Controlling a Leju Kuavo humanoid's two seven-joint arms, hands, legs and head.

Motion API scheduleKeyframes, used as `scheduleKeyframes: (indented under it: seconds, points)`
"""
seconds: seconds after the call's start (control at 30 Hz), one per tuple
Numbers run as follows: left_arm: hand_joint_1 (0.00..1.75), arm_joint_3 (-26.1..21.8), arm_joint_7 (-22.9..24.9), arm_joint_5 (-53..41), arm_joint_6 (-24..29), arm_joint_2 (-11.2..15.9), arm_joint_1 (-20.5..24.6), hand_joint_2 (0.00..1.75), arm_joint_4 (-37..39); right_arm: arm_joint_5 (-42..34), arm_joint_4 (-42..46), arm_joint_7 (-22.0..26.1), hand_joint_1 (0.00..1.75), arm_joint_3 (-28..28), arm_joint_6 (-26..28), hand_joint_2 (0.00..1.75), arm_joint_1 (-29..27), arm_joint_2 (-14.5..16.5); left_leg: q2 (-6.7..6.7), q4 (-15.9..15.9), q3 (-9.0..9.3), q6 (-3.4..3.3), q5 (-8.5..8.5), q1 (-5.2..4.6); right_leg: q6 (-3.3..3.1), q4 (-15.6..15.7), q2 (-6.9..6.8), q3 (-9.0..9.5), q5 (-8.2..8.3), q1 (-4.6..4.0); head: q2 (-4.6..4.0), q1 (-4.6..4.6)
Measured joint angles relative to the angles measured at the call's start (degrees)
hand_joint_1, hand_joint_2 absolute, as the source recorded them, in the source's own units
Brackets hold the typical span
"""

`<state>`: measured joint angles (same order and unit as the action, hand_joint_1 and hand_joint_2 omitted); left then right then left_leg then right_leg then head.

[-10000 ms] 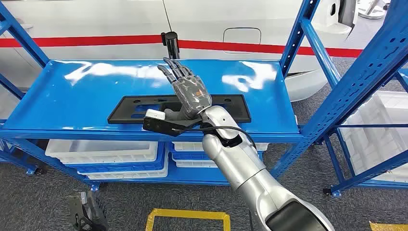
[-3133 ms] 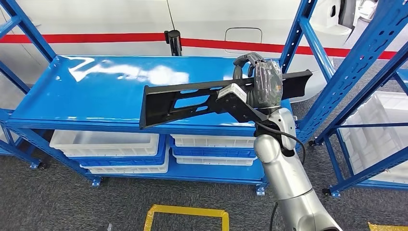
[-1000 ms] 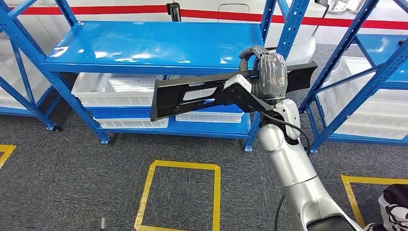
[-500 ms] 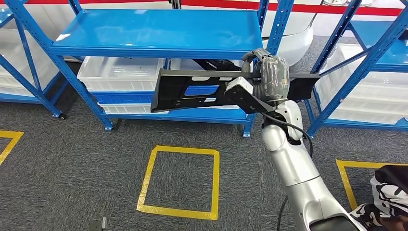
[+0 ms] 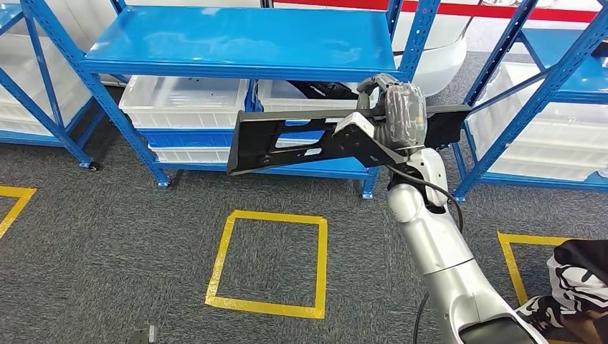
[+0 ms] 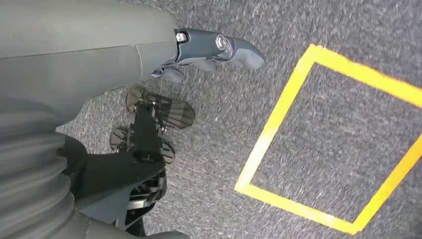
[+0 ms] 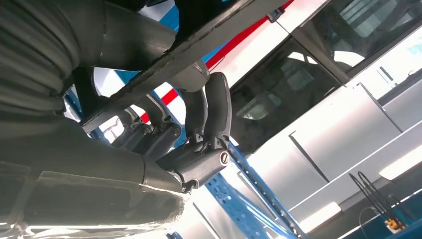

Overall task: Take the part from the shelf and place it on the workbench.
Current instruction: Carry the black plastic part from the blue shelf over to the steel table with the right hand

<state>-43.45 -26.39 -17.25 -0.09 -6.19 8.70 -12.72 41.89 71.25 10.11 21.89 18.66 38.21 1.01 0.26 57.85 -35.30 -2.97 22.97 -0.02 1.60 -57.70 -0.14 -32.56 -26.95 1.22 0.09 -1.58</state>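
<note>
A long black plastic part with cut-outs hangs in the air in front of the blue shelf, tilted slightly down to the left. My right hand grips it near its right end, fingers curled over its upper edge. In the right wrist view the fingers wrap around the part's edge. My left hand hangs beside my body above the grey carpet, with nothing in it and its fingers partly curled.
White bins sit on the shelf's lower levels. A second blue rack stands at the right. A yellow tape square marks the carpet ahead. A person's patterned sleeve is at the lower right corner.
The camera has drawn back from the shelf, which has slid up and away in the picture. The part was lifted off the shelf top and stays in my right hand.
</note>
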Motion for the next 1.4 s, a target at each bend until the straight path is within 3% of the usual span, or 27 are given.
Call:
scheduleKeyframes:
  seconds: [0.07,0.13,0.17,0.2,0.23,0.3,0.37,0.43,0.47,0.53,0.63,0.67,0.7,0.73,0.8,0.87,1.0,1.03,1.07,1.13,1.2,1.23,1.3,1.37,1.4]
  points:
    - [0.0,0.0,-0.1,0.0,0.0,0.0,0.0,1.75,0.0,-0.1,-0.1,0.1,1.75,0.0,0.1,1.75,0.2,-0.3,0.23,-1.2,0.16,-0.85,-0.81,0.17,-0.37,-4.1,0.06,-2.34,-2.27,-0.14,0.0,0.11]
    - [0.0,0.0,-0.2,0.0,0.0,-0.1,0.1,1.75,0.0,-0.2,-0.3,0.1,1.75,0.1,0.1,1.75,0.2,-0.6,0.22,-1.3,-0.27,-1.2,-1.12,-0.02,-0.74,-11.8,0.1,-6.16,-5.36,-0.07,0.0,0.13]
    - [0.0,0.0,-0.2,0.0,0.0,-0.1,0.0,1.75,0.0,-0.3,-0.5,0.1,1.75,0.1,0.1,1.75,0.1,-0.7,0.17,-1.3,-0.45,-1.2,-1.22,-0.07,-0.6,-14.7,0.1,-7.58,-6.17,-0.05,0.0,0.13]
    - [0.0,0.0,-0.2,0.0,0.0,-0.1,0.0,1.75,0.0,-0.4,-0.7,0.1,1.75,0.2,0.1,1.75,0.0,-0.8,0.11,-1.2,-0.59,-1.15,-1.32,-0.1,-0.24,-15.4,0.09,-7.89,-6.01,-0.03,0.0,0.12]
    - [0.0,0.0,-0.2,0.0,0.0,-0.1,-0.1,1.75,0.0,-0.6,-0.8,0.1,1.75,0.2,0.1,1.75,0.0,-0.9,0.03,-1.2,-0.67,-1.05,-1.41,-0.11,0.22,-13.7,0.08,-7.0,-4.96,-0.01,0.0,0.15]
    - [0.0,-0.1,-0.2,0.0,0.0,-0.2,-0.1,1.75,0.0,-0.9,-0.9,0.2,1.75,0.2,0.1,1.75,0.2,-1.0,-0.09,-0.9,-0.9,-0.79,-1.47,-0.2,0.87,-5.6,-0.01,-2.9,-1.77,0.03,0.0,0.19]
    - [0.0,-0.2,-0.3,0.1,0.0,-0.2,-0.1,1.75,0.0,-1.1,-1.0,0.2,1.75,0.3,0.1,1.75,0.4,-1.0,-0.11,-0.2,-1.39,-0.32,-1.47,-0.46,0.55,-0.1,-0.07,-0.18,0.18,-0.07,0.0,0.09]
    - [0.0,-0.3,-0.3,0.3,0.0,-0.2,-0.2,1.75,0.0,-1.3,-1.2,0.2,1.75,0.3,0.1,1.75,0.6,-0.9,-0.09,0.0,-1.75,0.37,-1.69,-0.48,-0.15,0.7,-0.02,0.05,0.75,-0.33,0.0,0.01]
    - [0.0,-0.4,-0.4,0.3,0.0,-0.1,-0.3,1.75,0.0,-1.5,-1.3,0.2,1.75,0.3,0.1,1.75,0.6,-0.9,-0.1,0.0,-1.91,0.68,-1.75,-0.31,-0.53,0.8,-0.01,0.03,0.99,-0.07,0.0,0.04]
    - [0.0,-0.6,-0.5,0.4,0.0,0.0,-0.5,1.75,0.0,-1.9,-1.4,0.3,1.75,0.4,0.0,1.75,0.8,-0.9,-0.24,1.8,-2.73,1.4,-0.25,0.01,-1.33,1.0,-0.02,0.05,1.48,0.49,0.0,-0.1]
    - [0.0,-0.9,-0.7,0.4,0.0,0.0,-0.7,1.75,0.0,-2.5,-1.7,0.6,1.75,0.6,-0.1,1.75,0.9,-0.8,-0.35,11.8,-6.75,2.66,5.49,0.72,-1.93,1.1,-0.04,-0.19,1.83,0.63,0.0,-0.37]
    - [0.0,-1.0,-0.7,0.5,0.0,0.0,-0.8,1.75,0.0,-2.7,-1.8,0.8,1.75,0.7,-0.1,1.75,0.8,-0.8,-0.34,15.0,-7.99,2.96,6.76,0.94,-1.97,1.0,-0.04,-0.28,1.88,0.58,0.0,-0.37]
    - [0.0,-1.0,-0.7,0.5,0.0,0.0,-0.9,1.75,0.0,-2.9,-2.0,0.8,1.75,0.7,-0.1,1.75,0.8,-0.8,-0.32,16.3,-8.3,3.15,6.98,1.1,-1.98,1.0,-0.02,-0.33,1.93,0.54,0.0,-0.38]
    - [0.0,-1.1,-0.8,0.5,0.0,0.0,-0.9,1.75,0.0,-3.0,-2.2,0.9,1.75,0.7,-0.1,1.75,0.7,-0.8,-0.29,15.3,-7.45,3.2,6.13,1.23,-1.99,1.0,0.0,-0.34,1.98,0.53,0.0,-0.37]
    - [0.0,-1.2,-0.8,0.5,0.0,0.1,-1.0,1.75,0.0,-3.1,-2.3,1.0,1.75,0.8,-0.1,1.75,0.7,-0.8,-0.31,7.8,-3.06,2.87,2.93,1.32,-1.89,1.0,0.08,-0.25,2.04,0.53,0.0,-0.38]
    - [0.0,-1.3,-0.9,0.5,0.0,0.2,-0.9,1.75,0.0,-3.1,-2.3,1.1,1.75,0.8,0.0,1.75,0.9,-0.8,-0.4,1.7,0.36,2.25,1.26,1.03,-1.56,1.0,0.13,-0.43,2.2,0.25,0.0,-0.35]
    - [0.0,-1.3,-0.9,0.5,0.0,0.2,-0.9,1.75,0.0,-3.1,-2.4,1.2,1.75,0.8,0.0,1.75,1.0,-0.8,-0.33,-0.4,0.99,0.84,0.64,0.53,-0.25,1.3,0.08,-0.95,2.47,0.04,0.0,-0.3]
    - [0.0,-1.3,-0.9,0.5,0.0,0.2,-0.9,1.75,0.0,-3.1,-2.5,1.2,1.75,0.9,0.0,1.75,1.1,-0.9,-0.23,-1.0,1.18,0.31,0.18,0.59,-0.22,0.3,0.09,-1.55,1.83,-0.03,0.0,-0.19]
    - [0.0,-1.3,-1.0,0.5,0.0,0.2,-0.9,1.75,0.0,-3.2,-2.5,1.3,1.75,0.9,0.1,1.75,1.1,-1.0,-0.13,-1.6,1.34,-0.12,-0.23,0.67,-0.38,-1.8,0.09,-2.69,0.66,-0.1,0.0,-0.07]
    - [0.0,-1.3,-1.0,0.5,0.1,0.1,-0.9,1.75,0.0,-2.9,-2.7,1.4,1.75,0.9,0.4,1.75,1.1,-1.2,-0.04,-2.0,1.15,-0.58,-0.61,0.61,-0.92,-9.4,0.11,-6.37,-2.62,-0.02,0.0,0.09]
    - [0.0,-1.3,-1.0,0.4,0.1,0.1,-0.9,1.75,0.0,-2.3,-2.8,1.4,1.75,1.0,0.8,1.75,0.7,-1.4,-0.11,-2.0,0.87,-0.57,-0.71,0.47,-0.73,-14.7,0.11,-8.86,-4.2,0.05,0.0,0.12]
    - [0.0,-1.3,-1.0,0.3,0.1,0.1,-0.9,1.75,0.0,-1.9,-2.9,1.3,1.75,1.1,1.1,1.75,0.5,-1.5,-0.17,-1.9,0.78,-0.52,-0.76,0.44,-0.35,-14.2,0.1,-8.52,-3.73,0.07,0.0,0.14]
    - [0.0,-1.3,-0.9,0.1,0.1,0.1,-0.9,1.75,0.0,-1.0,-2.8,1.2,1.75,1.2,1.7,1.75,0.1,-1.6,-0.29,-1.5,0.62,-0.29,-0.71,0.42,0.52,-6.9,0.02,-4.61,-0.85,0.16,0.0,0.19]
    - [0.0,-1.3,-0.8,-0.1,0.1,0.1,-0.9,1.75,0.0,0.0,-2.7,0.9,1.75,1.2,2.2,1.75,0.0,-1.7,-0.29,-0.8,0.18,0.23,-0.46,0.15,0.57,-0.3,0.0,-1.06,1.27,0.14,0.0,0.16]
    - [0.0,-1.3,-0.8,-0.1,0.2,0.1,-0.9,1.75,0.0,0.6,-2.6,0.7,1.75,1.2,2.5,1.75,-0.2,-1.7,-0.26,-0.5,-0.06,0.55,-0.4,0.04,0.33,0.9,0.04,-0.5,1.58,0.09,0.0,0.1]
